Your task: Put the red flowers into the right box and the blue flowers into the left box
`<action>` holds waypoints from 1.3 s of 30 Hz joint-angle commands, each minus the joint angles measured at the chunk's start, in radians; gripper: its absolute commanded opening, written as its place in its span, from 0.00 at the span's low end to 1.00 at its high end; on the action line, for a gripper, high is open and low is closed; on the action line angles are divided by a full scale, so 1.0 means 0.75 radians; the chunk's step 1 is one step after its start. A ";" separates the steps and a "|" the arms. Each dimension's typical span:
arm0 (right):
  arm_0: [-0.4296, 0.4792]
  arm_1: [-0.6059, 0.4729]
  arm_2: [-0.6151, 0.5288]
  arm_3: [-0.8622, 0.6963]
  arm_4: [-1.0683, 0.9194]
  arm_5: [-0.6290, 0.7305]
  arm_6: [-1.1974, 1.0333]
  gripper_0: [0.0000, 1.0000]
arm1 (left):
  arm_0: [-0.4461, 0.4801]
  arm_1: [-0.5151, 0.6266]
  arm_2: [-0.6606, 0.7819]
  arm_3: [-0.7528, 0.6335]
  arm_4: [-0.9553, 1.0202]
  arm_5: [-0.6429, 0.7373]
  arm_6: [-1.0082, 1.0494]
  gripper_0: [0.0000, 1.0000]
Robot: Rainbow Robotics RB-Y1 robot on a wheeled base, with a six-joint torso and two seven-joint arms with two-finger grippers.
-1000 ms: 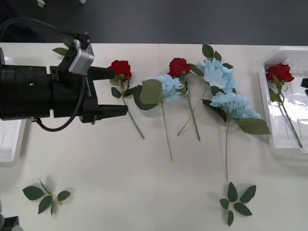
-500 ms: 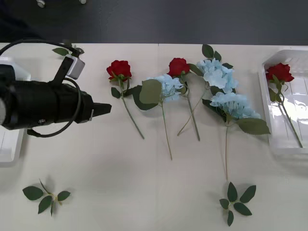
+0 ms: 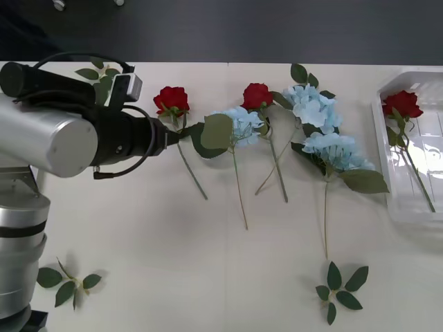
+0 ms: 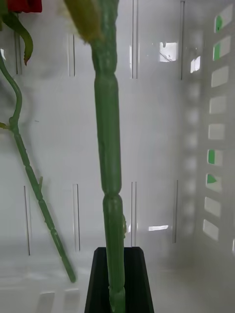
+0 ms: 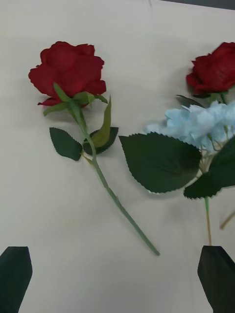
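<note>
One red rose [image 3: 402, 104] already lies in the right box [image 3: 385, 187] at the right edge of the table [image 3: 173, 263]; a second green stem [image 4: 108, 146] is held between the shut black fingers of the right gripper [image 4: 117, 288] well above the box floor, its bloom not identifiable. Two red roses remain on the table: the left rose [image 3: 172, 99] and the middle rose [image 3: 257, 95], both toward the far side. Three blue flowers remain: one cluster [image 3: 242, 123] between the two roses and two clusters [image 3: 315, 104] [image 3: 336, 151] to the right of the middle rose. None is seen in the left box [image 3: 14, 207], which is largely hidden behind the arm. The left gripper [image 5: 117, 274] hovers over the left rose stem, fingers wide apart. Judged progress: early; five flowers are left. Open table lies near the robot, apart from two leaf sprigs [image 3: 66, 282] [image 3: 340, 290]; the overlapping stems in the middle leave little clearance.
</note>
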State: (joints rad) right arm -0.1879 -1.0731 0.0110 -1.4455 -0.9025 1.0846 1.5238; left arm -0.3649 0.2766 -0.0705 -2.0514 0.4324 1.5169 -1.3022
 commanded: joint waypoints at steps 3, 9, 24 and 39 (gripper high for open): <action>-0.003 -0.032 -0.031 -0.018 0.074 -0.010 0.024 0.43 | -0.152 -0.072 0.018 0.168 -0.141 -0.002 0.163 1.00; -0.003 -0.028 -0.031 -0.018 0.117 -0.010 0.003 0.46 | -0.266 -0.074 -0.008 0.369 -0.241 -0.006 0.188 1.00; -0.005 -0.021 -0.101 -0.261 -0.275 0.180 -0.130 0.46 | -0.450 -0.076 -0.080 0.825 -0.325 -0.217 0.227 1.00; -0.005 0.251 -0.078 -0.666 -0.271 0.319 -0.502 0.46 | -0.469 -0.236 -0.104 1.111 -0.509 -0.501 0.235 1.00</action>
State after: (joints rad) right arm -0.1874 -0.9215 -0.0608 -1.8976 -1.1159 1.3054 1.1960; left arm -0.6847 0.1191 -0.1600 -1.2210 0.0679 1.1583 -1.1766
